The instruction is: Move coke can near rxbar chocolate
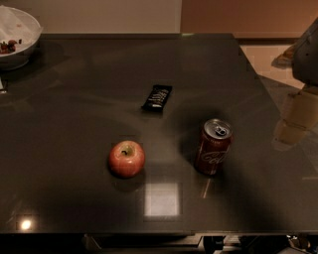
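Firstly, tool (296, 120): hung right of bench (74, 124); grip was open and empty.
coke can (213, 147): stood upright; likely best gripped mid-body.
rxbar chocolate (157, 97): lay beyond; can wanted setting just beside.

Looked like kitchen or break-room counter. Dark glossy countertop (74, 109) reflected ceiling light. Snack items laid out: coke can (213, 147), rxbar chocolate (157, 97), apple (127, 158). White bowl (17, 53) holding food bits at far left corner. Pale wall (99, 15) behind, tan floor (263, 59) at right. Gripper (292, 124) hung by counter's right edge.
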Controlling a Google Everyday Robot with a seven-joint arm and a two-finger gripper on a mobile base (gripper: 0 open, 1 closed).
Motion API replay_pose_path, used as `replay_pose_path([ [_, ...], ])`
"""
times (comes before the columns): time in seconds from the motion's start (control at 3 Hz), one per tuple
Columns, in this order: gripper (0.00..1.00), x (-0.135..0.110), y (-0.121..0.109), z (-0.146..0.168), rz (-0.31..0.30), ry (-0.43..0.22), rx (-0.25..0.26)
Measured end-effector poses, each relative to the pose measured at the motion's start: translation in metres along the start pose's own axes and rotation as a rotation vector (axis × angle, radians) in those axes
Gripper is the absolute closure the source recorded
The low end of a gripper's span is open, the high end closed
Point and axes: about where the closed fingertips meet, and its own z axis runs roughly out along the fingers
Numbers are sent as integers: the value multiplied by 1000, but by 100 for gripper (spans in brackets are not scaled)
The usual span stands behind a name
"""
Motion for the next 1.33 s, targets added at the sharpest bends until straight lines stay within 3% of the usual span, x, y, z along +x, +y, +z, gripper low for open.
replay_pose_path([
  [0.67,0,-3,0,2,3,-14,1],
  [1.33,0,-24,21,27,-19,-160,-59],
])
